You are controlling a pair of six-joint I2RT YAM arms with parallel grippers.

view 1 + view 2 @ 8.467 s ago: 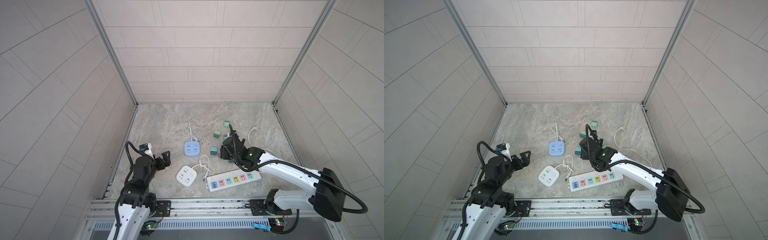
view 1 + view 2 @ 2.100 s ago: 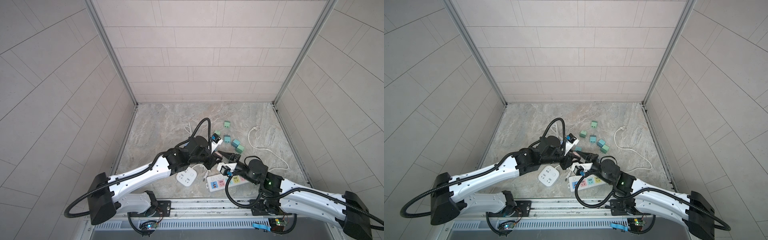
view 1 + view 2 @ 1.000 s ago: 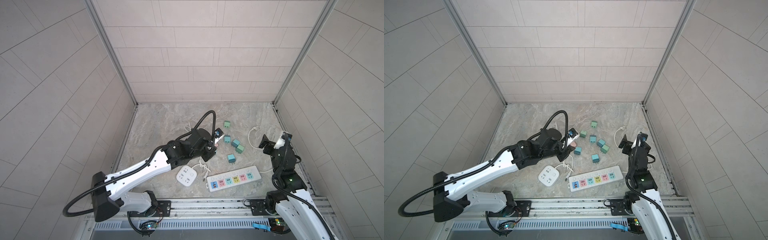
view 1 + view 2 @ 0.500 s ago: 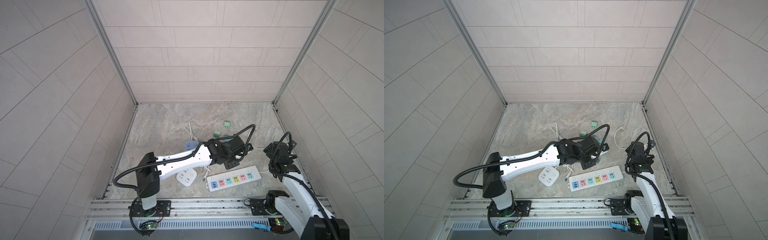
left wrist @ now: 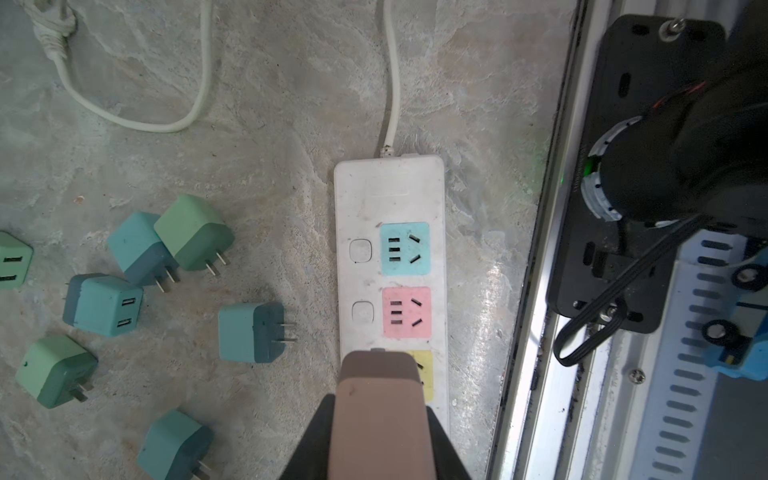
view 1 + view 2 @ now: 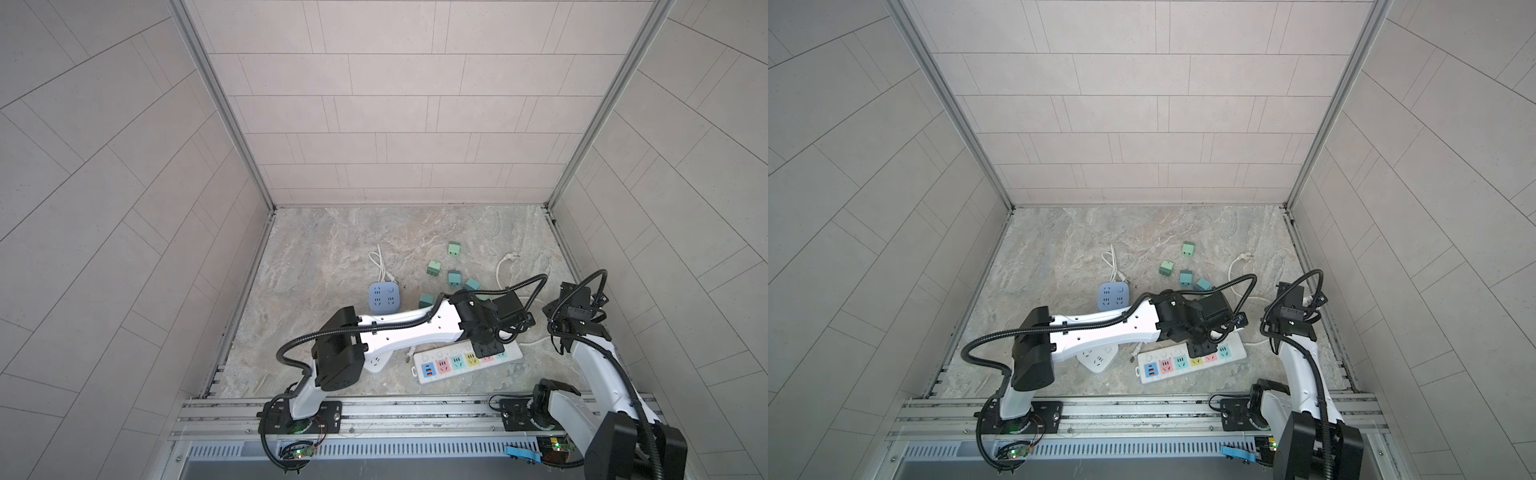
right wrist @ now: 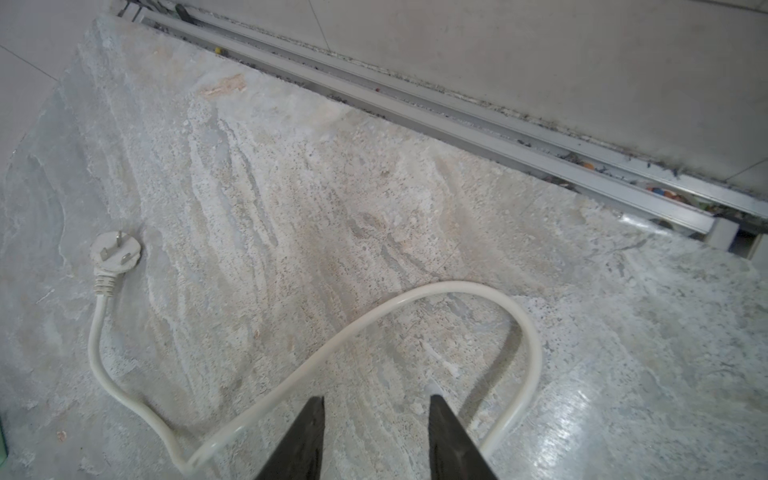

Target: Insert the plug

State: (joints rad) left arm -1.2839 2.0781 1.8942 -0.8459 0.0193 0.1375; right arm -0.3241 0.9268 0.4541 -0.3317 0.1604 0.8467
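Note:
My left gripper (image 5: 379,411) is shut on a pinkish-brown plug (image 5: 378,386), which sits between its black jaws. The plug is low over the yellow socket (image 5: 424,374) of the white power strip (image 5: 390,199) and hides most of that socket. The pink socket (image 5: 406,311) and blue socket (image 5: 405,248) beyond it are uncovered. In both top views the left arm reaches across to the strip (image 6: 449,363) (image 6: 1167,365) and its wrist hides the plug. My right gripper (image 7: 376,405) hangs open over bare floor at the right, nothing between its fingers.
Several loose green and teal adapter cubes (image 5: 191,232) (image 6: 453,277) lie just beyond the strip. A blue square socket block (image 6: 384,297) and a white one (image 6: 376,361) sit to the left. A white cord with its plug (image 7: 114,253) loops under the right gripper. The metal rail (image 6: 415,411) borders the front.
Over the last second the left arm swung from the middle of the floor to the right, over the power strip, still gripping the plug. The right arm shifted a little at the right side.

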